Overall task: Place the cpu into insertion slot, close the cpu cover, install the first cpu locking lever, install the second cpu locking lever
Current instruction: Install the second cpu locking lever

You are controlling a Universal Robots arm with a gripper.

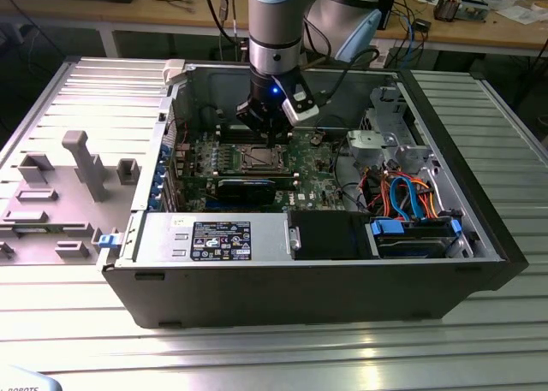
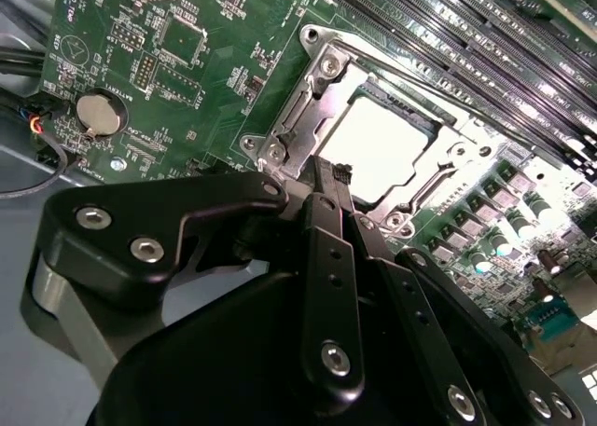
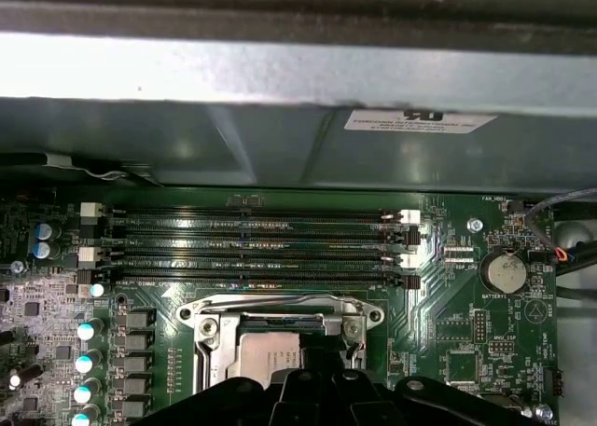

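Black fingers (image 2: 322,223) of the gripper (image 2: 329,172) were drawn close together, with nothing seen between them. Their tips stood at the edge of the insertion slot (image 2: 254,144), on the side toward the coin battery (image 2: 101,112). Whether they touched the metal could not be told.

The cpu (image 2: 382,146) lay flat in the slot, its bright top showing through the cut-out of the cpu cover (image 2: 450,156), which appeared to lie down over it. The work therefore seemed to be at a locking lever. To do this step well, the tips should probably bear on the lever alone, press steadily, and keep clear of the chip and the memory slots (image 3: 261,240) beside the socket.

The second wrist view gave the relation of fingertip to socket rim. The first wrist view gave the socket's far edge, where a thin wire ran along the frame. The exterior view gave the arm (image 1: 276,23) standing upright over the board inside the open computer case (image 1: 479,237).
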